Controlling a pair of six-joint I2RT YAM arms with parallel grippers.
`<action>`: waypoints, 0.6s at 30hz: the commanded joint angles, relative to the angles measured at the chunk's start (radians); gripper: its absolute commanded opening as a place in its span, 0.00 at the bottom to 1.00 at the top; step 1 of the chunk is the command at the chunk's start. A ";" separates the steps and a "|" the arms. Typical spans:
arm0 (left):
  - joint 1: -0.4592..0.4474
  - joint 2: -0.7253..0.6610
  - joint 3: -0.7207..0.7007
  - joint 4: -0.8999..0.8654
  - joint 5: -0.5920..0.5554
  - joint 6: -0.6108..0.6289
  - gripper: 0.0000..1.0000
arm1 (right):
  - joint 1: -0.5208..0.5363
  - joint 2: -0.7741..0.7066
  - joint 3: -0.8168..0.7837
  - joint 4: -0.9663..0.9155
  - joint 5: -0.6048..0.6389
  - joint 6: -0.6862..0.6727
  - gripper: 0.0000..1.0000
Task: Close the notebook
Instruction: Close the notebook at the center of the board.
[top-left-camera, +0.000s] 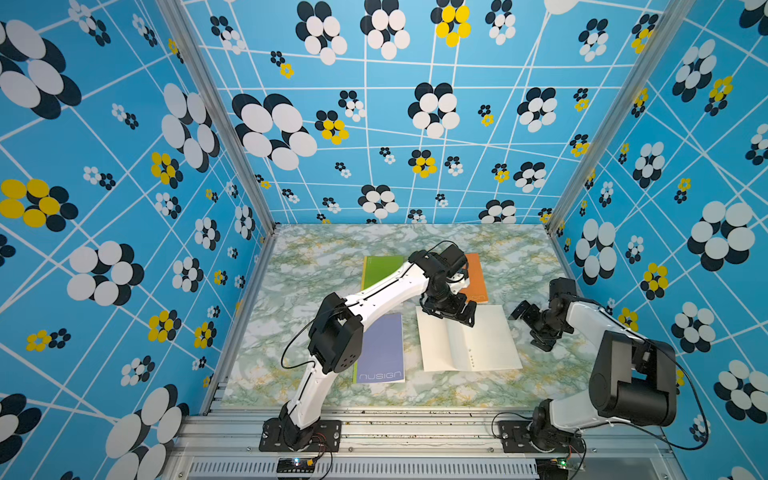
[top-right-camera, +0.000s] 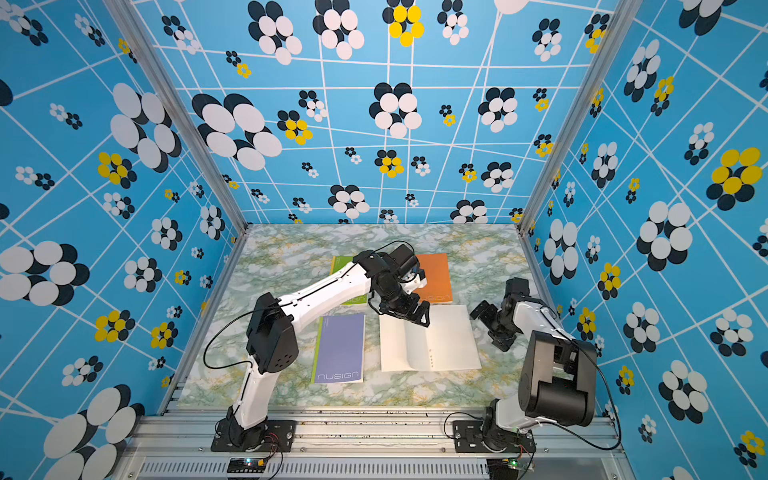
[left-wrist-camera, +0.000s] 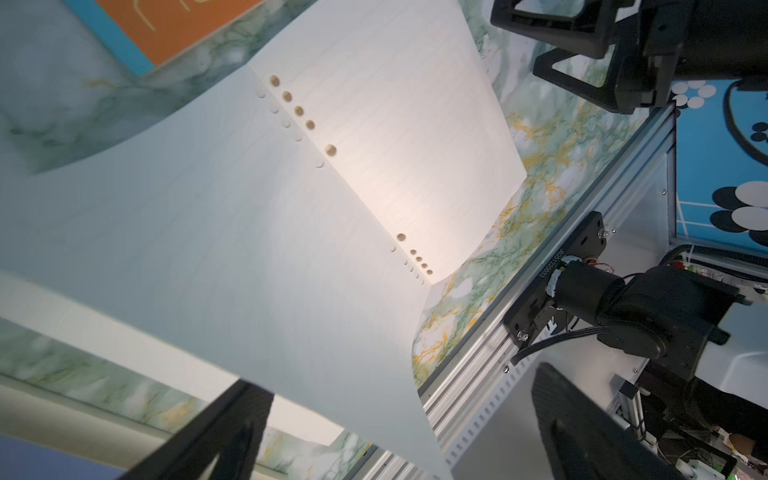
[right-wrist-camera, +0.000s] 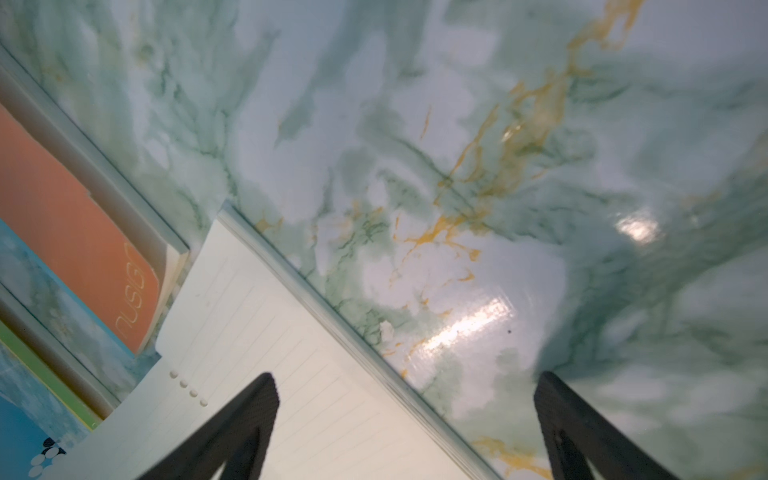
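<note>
On the marble table (top-left-camera: 316, 270), left to right: purple notebook (top-left-camera: 380, 349) printed "nusign"; open notebook (top-left-camera: 478, 345) lying flat centre-right; left gripper (top-left-camera: 449, 313) spread wide over its far-left corner, pinching nothing; right gripper (top-left-camera: 530, 328) spread too, empty, beside its right edge.

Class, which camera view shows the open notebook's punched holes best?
The left wrist view: the punched holes appear large, both groups visible. Both top views show tiny dots; the right wrist shows only four.
</note>
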 joint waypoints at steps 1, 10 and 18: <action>0.040 -0.065 -0.091 0.026 -0.011 0.020 1.00 | 0.000 0.015 -0.019 0.019 -0.035 -0.011 0.99; 0.120 -0.144 -0.270 0.063 -0.016 0.044 1.00 | 0.020 0.018 -0.017 0.020 -0.036 -0.008 0.99; 0.135 -0.127 -0.352 0.118 0.039 0.039 1.00 | 0.038 0.025 -0.016 0.023 -0.032 0.001 0.99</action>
